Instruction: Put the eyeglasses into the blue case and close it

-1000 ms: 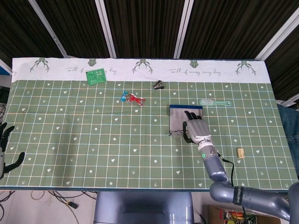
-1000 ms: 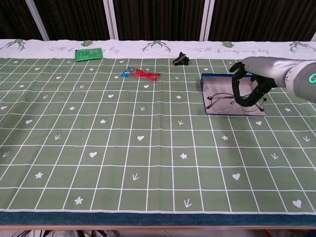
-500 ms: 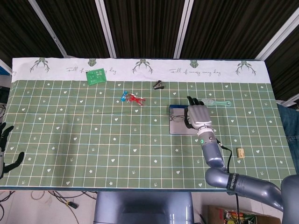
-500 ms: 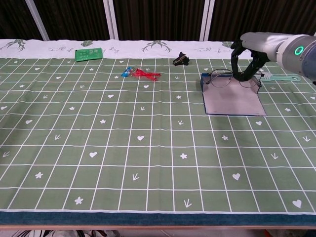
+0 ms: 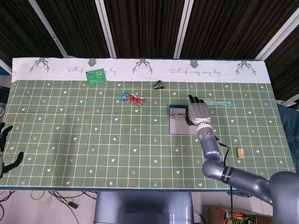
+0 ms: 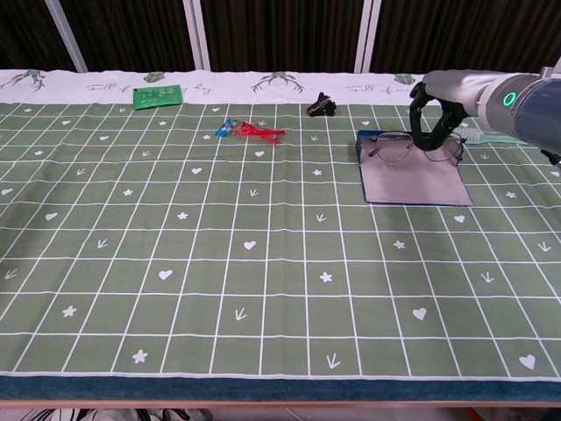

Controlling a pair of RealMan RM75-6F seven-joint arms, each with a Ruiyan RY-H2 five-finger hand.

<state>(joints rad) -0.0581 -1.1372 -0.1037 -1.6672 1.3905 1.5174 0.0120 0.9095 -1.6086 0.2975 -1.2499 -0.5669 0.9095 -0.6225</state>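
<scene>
1. Overall, the desk (image 6: 175,263) wears a green patterned cloth.
2. Right hand (image 6: 436,118) grips the eyeglasses (image 6: 412,147) over the blue case's (image 6: 412,180) far end.
3. Left hand (image 5: 5,149) hovers at the desk's edge, fingers apart.

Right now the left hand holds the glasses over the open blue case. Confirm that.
Not quite: it is the right hand that holds the glasses over the open blue case, as the chest view shows. The left hand hovers at the table's far left edge, holding nothing.
</scene>
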